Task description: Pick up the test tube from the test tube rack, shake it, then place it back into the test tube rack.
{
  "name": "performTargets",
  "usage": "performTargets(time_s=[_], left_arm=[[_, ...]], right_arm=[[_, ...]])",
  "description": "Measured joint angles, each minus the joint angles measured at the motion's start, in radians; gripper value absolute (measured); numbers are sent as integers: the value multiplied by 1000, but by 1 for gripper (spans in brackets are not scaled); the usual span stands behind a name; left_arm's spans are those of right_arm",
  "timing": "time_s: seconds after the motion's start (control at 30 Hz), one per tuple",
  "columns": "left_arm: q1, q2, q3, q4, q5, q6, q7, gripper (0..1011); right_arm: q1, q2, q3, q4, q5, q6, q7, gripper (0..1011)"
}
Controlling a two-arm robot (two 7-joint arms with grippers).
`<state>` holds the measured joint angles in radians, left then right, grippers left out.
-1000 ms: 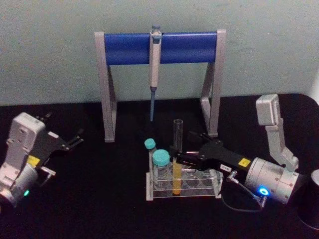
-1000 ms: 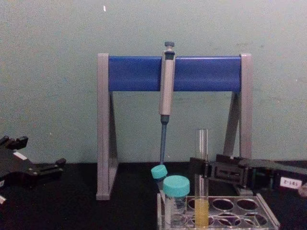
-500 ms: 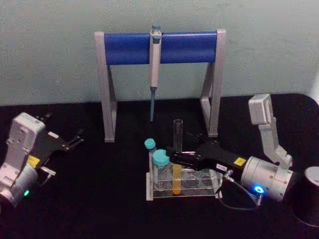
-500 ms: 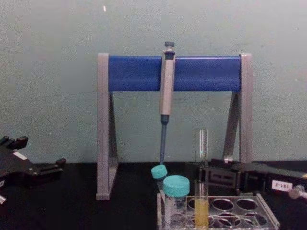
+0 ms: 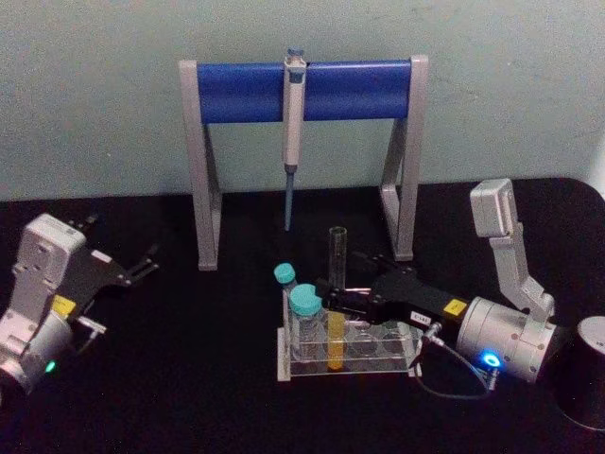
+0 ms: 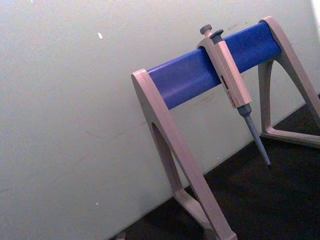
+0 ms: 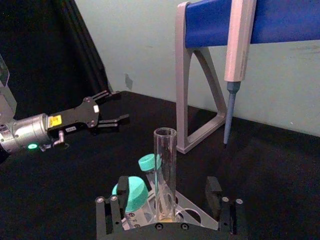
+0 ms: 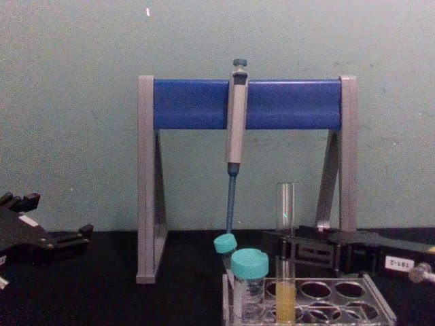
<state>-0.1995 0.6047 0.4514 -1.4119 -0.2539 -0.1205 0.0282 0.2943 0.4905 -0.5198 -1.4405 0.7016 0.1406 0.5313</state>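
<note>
Your right gripper straddles the test tube (upright in the test tube rack), jaws apart, not touching; left gripper parked left, fingers spread.

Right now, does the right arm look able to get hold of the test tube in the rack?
Probably yes. The right gripper has its fingers open on either side of the test tube, above the test tube rack, nothing between. A teal-capped vial sits close beside one finger.
</note>
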Motion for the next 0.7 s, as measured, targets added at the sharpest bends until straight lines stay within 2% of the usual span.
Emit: performTargets(time_s=[0.27, 0.37, 0.43, 0.7], left_arm=[[0, 0, 0, 0, 0, 0, 0, 1001], [0, 0, 0, 0, 0, 0, 0, 1001], [0, 0, 0, 0, 0, 0, 0, 1001], [0, 0, 0, 0, 0, 0, 0, 1001]], right_arm=[[-1, 0, 1, -1, 2, -1, 0, 839], [-1, 0, 1, -1, 2, -1, 0, 708], [-1, 0, 1, -1, 2, -1, 0, 674], [-2, 0, 2, -1, 3, -1, 0, 383]])
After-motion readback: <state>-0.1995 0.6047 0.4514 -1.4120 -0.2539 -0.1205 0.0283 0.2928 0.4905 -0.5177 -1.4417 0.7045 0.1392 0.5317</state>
